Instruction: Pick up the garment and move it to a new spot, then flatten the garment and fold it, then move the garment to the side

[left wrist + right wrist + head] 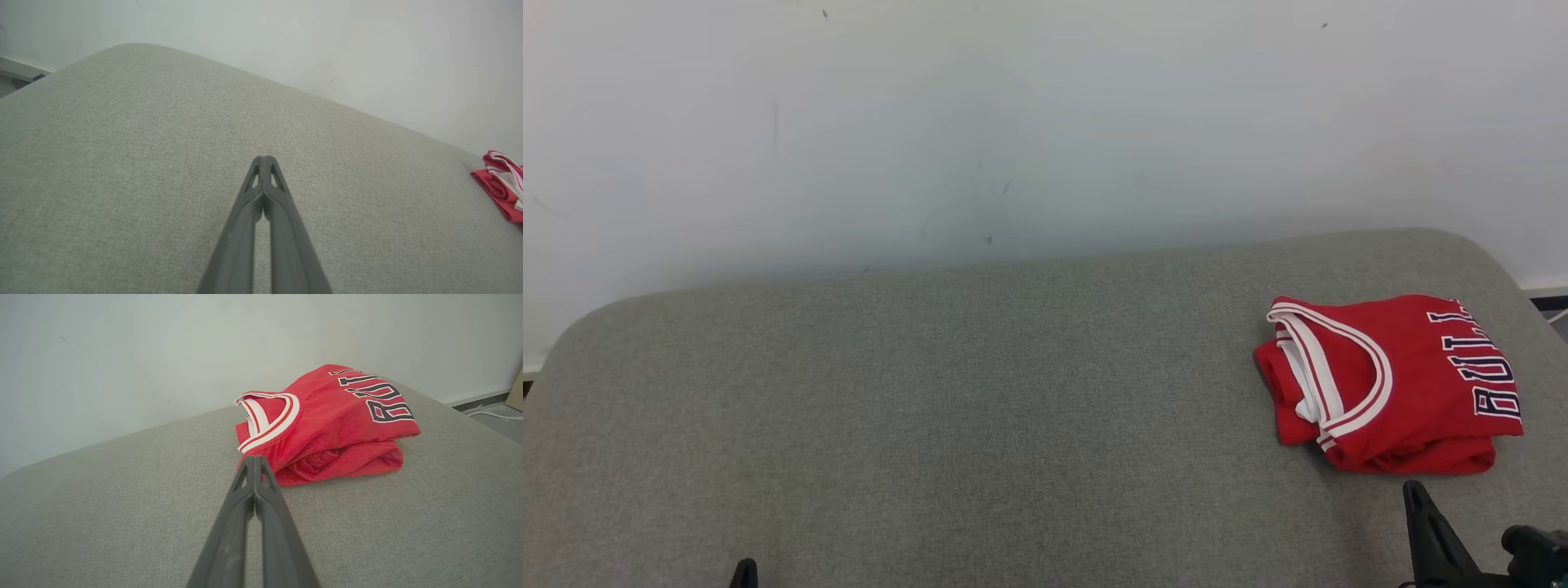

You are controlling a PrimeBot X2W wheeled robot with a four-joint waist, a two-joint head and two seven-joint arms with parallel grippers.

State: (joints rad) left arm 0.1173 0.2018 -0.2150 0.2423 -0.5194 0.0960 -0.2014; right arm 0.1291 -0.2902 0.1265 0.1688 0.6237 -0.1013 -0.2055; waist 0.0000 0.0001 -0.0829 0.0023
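The folded red garment [1388, 384] lies on the grey worktop [980, 392]; left hand [264, 160] and right hand [254, 458] are both pressed together, empty.

A bare, plainly fitted workroom or test space.
A grey fabric-covered counter [1013, 408] with rounded corners stands against a plain white wall [1045, 122] flecked with small scuffs; in the right wrist view a pale skirting strip [476, 396], a white cable [490, 415] on the grey floor [500, 426] and a brown board edge [516, 390] show beside it.
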